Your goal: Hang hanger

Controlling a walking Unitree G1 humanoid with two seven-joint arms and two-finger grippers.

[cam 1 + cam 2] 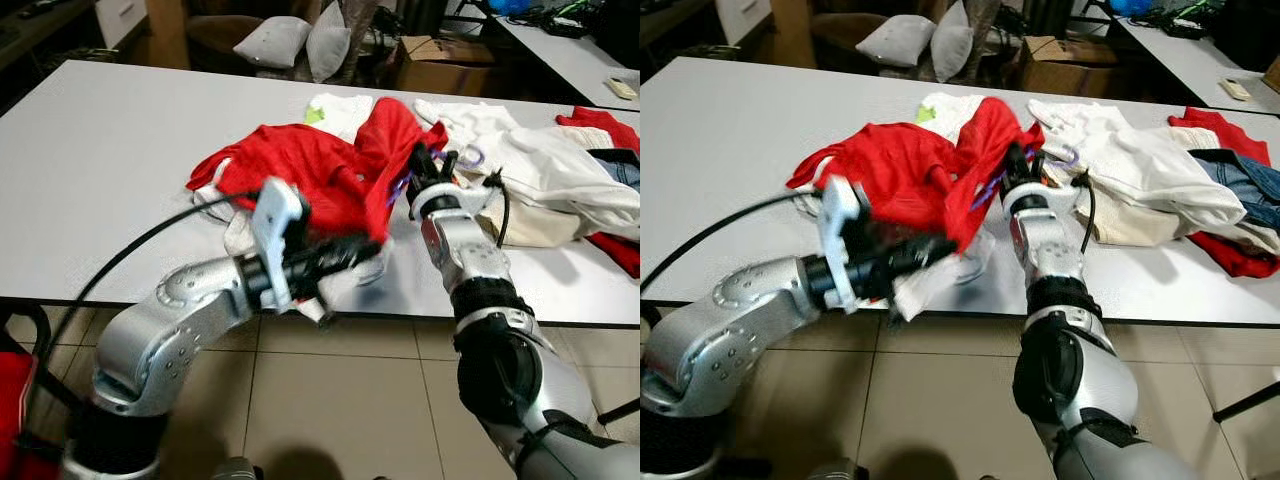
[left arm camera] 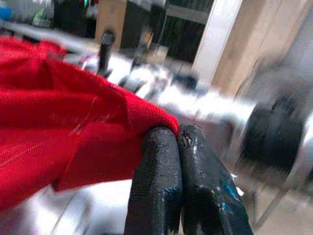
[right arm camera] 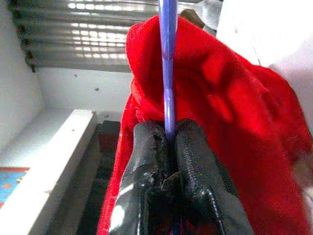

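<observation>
The left gripper (image 2: 177,134) is pinched tight on a fold of the red shirt (image 1: 300,165), its two black fingers (image 2: 156,181) pressed flat together with the cloth caught between the tips. It sits low over the near edge of the white table (image 1: 100,150), the silver arm reaching in from the left with a black cable (image 1: 130,250) looping behind it. A bit of white cloth (image 1: 325,290) hangs just under that gripper.

The red shirt is heaped in the middle of the table and pulled up into a peak towards the right. There the right gripper (image 3: 168,139) is clamped on the thin purple hanger (image 3: 167,58), whose rod runs up between the fingers with the red cloth draped around it. The hanger's hook (image 1: 470,155) pokes out just beyond that gripper.

Further right lies a pile of white clothes (image 1: 540,175), with more red cloth (image 1: 600,120) and some blue denim (image 1: 625,170) at the table's far right end.
</observation>
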